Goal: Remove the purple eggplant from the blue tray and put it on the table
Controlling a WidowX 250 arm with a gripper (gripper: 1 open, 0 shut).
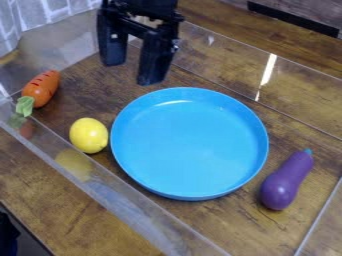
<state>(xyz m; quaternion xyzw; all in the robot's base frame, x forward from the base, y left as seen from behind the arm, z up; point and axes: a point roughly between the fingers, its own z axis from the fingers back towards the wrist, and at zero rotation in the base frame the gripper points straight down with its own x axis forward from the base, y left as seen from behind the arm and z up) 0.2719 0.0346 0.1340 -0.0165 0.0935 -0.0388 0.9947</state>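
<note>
Purple eggplant [285, 180] on table [287, 60], well apart from gripper [135, 60], right of blue tray [190, 143]; fingers spread wide.

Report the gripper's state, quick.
Gripper: open and holding nothing, fingers spread apart above the table, behind the blue tray.

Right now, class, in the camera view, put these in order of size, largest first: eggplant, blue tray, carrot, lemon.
1. Blue tray
2. Purple eggplant
3. Orange carrot and yellow lemon: too alike in size to rank.
</note>
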